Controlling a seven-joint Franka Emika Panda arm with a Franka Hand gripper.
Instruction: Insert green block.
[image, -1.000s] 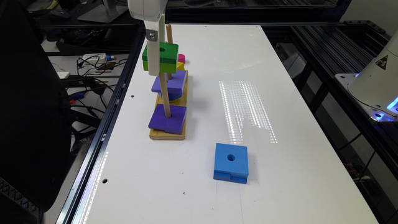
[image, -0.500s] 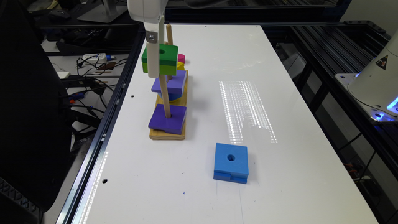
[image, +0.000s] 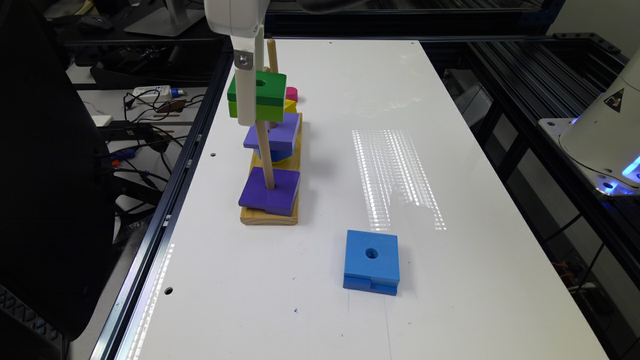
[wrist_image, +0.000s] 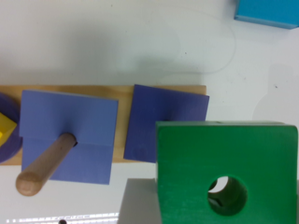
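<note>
The green block (image: 270, 92), dark green over lime with a round hole, hangs in the air above the wooden peg board (image: 270, 217). My gripper (image: 256, 105) is shut on it, one white finger across its near side. In the wrist view the green block (wrist_image: 226, 158) covers part of the front purple block (wrist_image: 163, 116). Beside it a wooden peg (wrist_image: 44, 163) rises through the other purple block (wrist_image: 67, 130). The front peg (image: 265, 155) rises from the front purple block (image: 270, 192), and its top is hidden behind my finger and the green block.
A blue square block (image: 371, 260) with a hole lies on the white table (image: 450, 150), toward the exterior view's right of the board. Yellow and pink pieces (image: 291, 100) sit at the board's far end. The table's edge rail (image: 165, 220) runs along the exterior view's left.
My gripper and the green block have sunk very slightly along the pegs. The board, the purple blocks and the blue block have not moved.
</note>
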